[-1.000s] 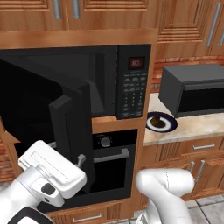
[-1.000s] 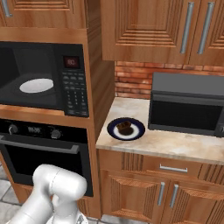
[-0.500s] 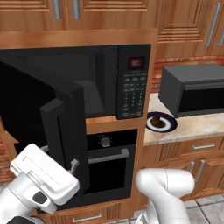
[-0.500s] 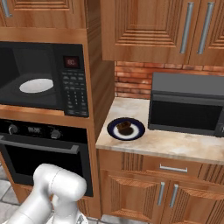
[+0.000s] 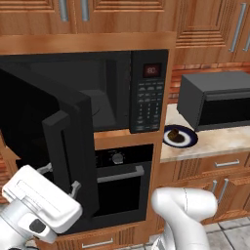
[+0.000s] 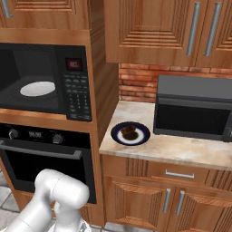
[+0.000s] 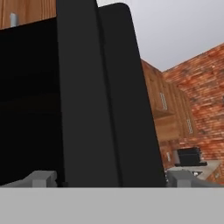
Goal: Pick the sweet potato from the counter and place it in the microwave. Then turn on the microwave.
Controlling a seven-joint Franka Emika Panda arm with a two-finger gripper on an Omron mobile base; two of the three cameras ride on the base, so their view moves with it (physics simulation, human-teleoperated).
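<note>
The microwave (image 5: 97, 95) door (image 5: 51, 141) hangs wide open, and the end effector (image 5: 58, 178), fingers spread and holding nothing, sits low by the door's free edge. In the hand view that door (image 7: 100, 96) edge stands between the two finger tips. The white turntable (image 6: 37, 88) inside is bare. The sweet potato (image 6: 129, 132) is on a blue-rimmed plate (image 6: 118, 138) at the table's (image 6: 181, 152) left end, beside a smaller grey appliance (image 6: 195, 108). There's an oven (image 6: 43, 156) under the microwave. The red display (image 6: 74, 64) is too small to read.
</note>
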